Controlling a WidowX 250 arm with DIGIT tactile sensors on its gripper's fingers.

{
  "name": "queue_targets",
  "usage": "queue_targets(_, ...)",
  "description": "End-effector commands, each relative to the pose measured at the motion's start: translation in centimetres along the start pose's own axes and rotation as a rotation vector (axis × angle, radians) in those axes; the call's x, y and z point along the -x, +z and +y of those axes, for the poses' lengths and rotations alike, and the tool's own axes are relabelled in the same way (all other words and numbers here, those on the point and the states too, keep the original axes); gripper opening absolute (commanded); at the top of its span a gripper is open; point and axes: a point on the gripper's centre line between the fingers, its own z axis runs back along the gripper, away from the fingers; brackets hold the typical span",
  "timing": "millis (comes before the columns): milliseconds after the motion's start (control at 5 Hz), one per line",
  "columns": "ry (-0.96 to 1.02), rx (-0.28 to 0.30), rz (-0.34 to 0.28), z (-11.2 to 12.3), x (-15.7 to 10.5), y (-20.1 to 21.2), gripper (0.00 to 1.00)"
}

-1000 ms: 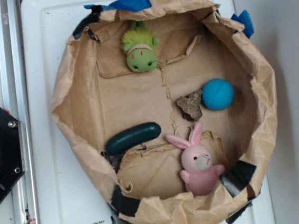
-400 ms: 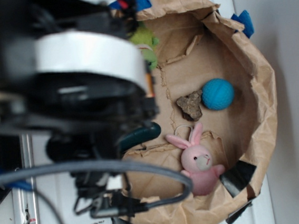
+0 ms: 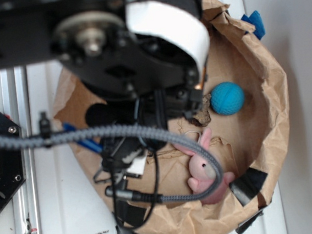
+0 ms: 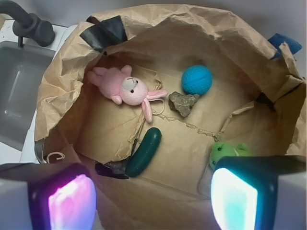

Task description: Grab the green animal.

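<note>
Since the earlier frames the arm (image 3: 123, 59) has swung further across the exterior view, from the left side to above the middle of the bag (image 3: 267, 123), now hiding the far corner where the green animal lay in sight a second ago.

White tabletop (image 3: 60, 209) carries the bag, whose crumpled walls are rolled down and taped so they stand as a low rim, probably to keep the toys from rolling off.

From the wrist view, the end effector (image 4: 153, 201) hangs high over the bag with its jaws spread wide and nothing between them; only the two lit pads show at the bottom edge. That height and spread suit an approach from above, not a grasp yet.

On the bag floor, the bunny (image 4: 125, 90) lies on its side near the far wall, with the cucumber (image 4: 144, 151) lying apart from it towards the middle. The ball (image 4: 197, 79) sits just beside the rock (image 4: 183, 103).

Green animal (image 4: 225, 152) sits tucked against a torn paper flap at the bag's right side in the wrist view, partly hidden behind the right pad (image 4: 235, 199). So the end effector likely needs to shift towards that side before descending.
</note>
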Motion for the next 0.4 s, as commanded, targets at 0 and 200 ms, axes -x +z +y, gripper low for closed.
queue_targets(0,0.009,-0.023,-0.052,0.2,-0.7,1.5,1.00)
queue_targets(200,-0.241,-0.010,-0.002,1.1,-2.4,0.0,1.00)
